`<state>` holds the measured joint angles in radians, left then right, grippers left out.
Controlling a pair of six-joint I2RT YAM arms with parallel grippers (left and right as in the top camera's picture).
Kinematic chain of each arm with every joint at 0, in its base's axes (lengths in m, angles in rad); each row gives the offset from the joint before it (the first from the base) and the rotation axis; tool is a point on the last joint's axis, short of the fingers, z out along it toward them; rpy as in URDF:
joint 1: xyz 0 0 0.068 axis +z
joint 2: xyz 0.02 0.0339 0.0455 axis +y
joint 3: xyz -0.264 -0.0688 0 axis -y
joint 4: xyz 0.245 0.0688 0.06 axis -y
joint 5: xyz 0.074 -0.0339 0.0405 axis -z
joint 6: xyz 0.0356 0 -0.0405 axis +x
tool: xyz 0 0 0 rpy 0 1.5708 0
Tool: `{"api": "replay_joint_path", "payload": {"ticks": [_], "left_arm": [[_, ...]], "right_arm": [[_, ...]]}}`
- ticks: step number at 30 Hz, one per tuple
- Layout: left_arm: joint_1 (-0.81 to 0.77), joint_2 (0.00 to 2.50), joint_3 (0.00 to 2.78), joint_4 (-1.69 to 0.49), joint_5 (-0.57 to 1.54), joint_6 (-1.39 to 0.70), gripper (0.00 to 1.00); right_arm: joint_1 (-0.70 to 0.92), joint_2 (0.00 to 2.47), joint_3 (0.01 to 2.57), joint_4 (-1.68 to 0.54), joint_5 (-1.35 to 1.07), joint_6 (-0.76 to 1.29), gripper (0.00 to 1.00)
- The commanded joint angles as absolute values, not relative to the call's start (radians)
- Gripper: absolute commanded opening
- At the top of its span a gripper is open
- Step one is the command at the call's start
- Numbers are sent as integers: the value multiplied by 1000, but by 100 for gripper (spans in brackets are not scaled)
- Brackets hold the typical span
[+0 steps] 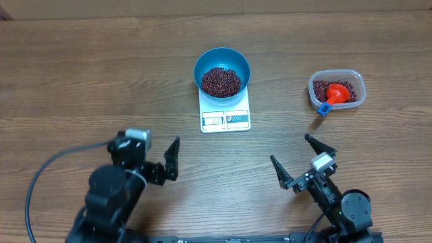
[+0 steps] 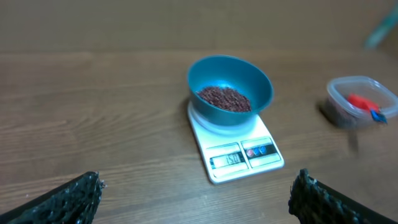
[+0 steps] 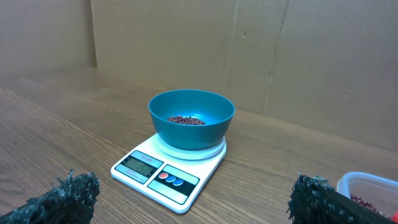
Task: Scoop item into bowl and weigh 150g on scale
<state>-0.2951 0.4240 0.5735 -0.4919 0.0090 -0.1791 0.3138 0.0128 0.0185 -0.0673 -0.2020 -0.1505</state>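
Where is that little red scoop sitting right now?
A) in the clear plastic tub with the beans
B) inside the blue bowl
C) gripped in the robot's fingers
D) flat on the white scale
A: the red scoop lies on the beans inside the clear tub, off to the side of the blue bowl, which sits on the scale.

Layout on table [image 1: 81, 81]: scale [image 1: 225, 119] lay near the centre, display edge toward the arms. Bowl [image 1: 243, 64] sat on the scale's far part, with the beans [image 1: 221, 82] heaped inside it. Plastic tub [image 1: 362, 91] stood to the right of the scale, well apart, holding more beans and a scoop [image 1: 335, 94]. Left tool [image 2: 196, 193] and right tool [image 1: 290, 150] hung nearer than the scale, one to each side, touching nothing.
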Motion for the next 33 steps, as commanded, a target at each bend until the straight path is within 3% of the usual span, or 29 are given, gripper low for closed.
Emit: {"api": "replay_joint_path", "payload": {"ticks": [1, 7, 16, 33], "left_arm": [[-241, 302, 447, -432, 42, -227, 100], [-134, 130, 215, -258, 124, -294, 100], [-105, 3, 2, 50, 121, -297, 100], [-105, 3, 5, -75, 60, -232, 100]], "right_arm": [[308, 3, 8, -61, -195, -151, 100], [308, 3, 8, -62, -195, -151, 100], [308, 3, 8, -62, -195, -151, 100], [308, 3, 8, -62, -195, -151, 100]]}}
